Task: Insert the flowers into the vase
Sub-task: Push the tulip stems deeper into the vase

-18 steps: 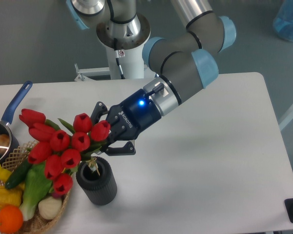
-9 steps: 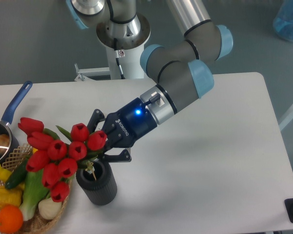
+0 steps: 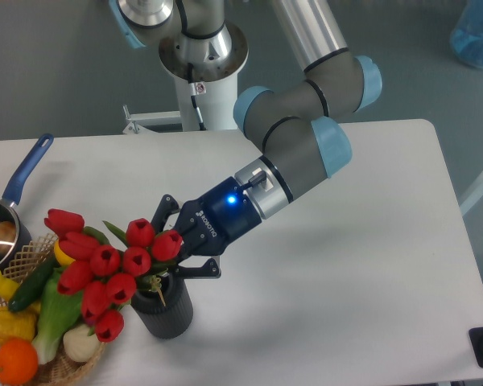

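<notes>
My pincer [image 3: 179,256] grips the red tulip bunch [image 3: 105,265] slanted; its stems could tip the ribbed black cylinder vase [image 3: 163,305] over

End effector [image 3: 174,251] is reaching in from the right, its fingers closing around the green stems of the flowers [image 3: 105,265], just above the vase [image 3: 163,305]. Blue light is glowing on the wrist. Stem ends are entering the vase mouth; red buds are leaning out to the left, overhanging a wicker basket [image 3: 72,366]. Basket is sitting at the near left edge of the white bench [image 3: 346,273], holding toy produce: an orange [image 3: 14,360], a cucumber [image 3: 34,283], yellow pieces. A blue-handled saucepan [image 3: 4,221] is sitting farther left. The vase is standing upright, just right of the basket.
</notes>
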You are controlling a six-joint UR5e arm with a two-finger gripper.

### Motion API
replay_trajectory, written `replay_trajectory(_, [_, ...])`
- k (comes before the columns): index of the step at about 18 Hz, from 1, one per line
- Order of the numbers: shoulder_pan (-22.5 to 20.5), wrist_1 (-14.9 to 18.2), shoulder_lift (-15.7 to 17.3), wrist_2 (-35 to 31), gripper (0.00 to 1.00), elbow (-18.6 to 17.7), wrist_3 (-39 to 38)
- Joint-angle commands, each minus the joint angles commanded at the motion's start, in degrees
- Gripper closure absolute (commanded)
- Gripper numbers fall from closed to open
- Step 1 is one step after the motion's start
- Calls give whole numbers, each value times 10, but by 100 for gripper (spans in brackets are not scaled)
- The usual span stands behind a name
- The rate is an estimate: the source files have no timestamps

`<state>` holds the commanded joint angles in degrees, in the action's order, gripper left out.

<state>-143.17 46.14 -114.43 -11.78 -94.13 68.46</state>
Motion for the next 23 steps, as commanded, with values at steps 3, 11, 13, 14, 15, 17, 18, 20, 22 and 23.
replay_trajectory(3, [0,0,1,0,100,-7,1])
replay_trajectory(11, [0,0,-1,-6,100,-40,52])
replay_trajectory(13, [0,0,-2,-7,100,-40,52])
replay_trajectory(14, [0,0,-2,-7,100,-40,52])
replay_trajectory(15, [1,0,-2,-8,100,-40,52])
replay_trajectory(17, [1,0,-3,-10,99,-40,54])
replay_trajectory(18, [1,0,-4,-12,98,-43,58])
replay_trajectory(20, [1,1,-5,-15,94,-49,75])
replay_trajectory(22, [1,1,-11,-15,82,-52,93])
replay_trajectory(23, [1,1,-11,-15,76,-55,108])
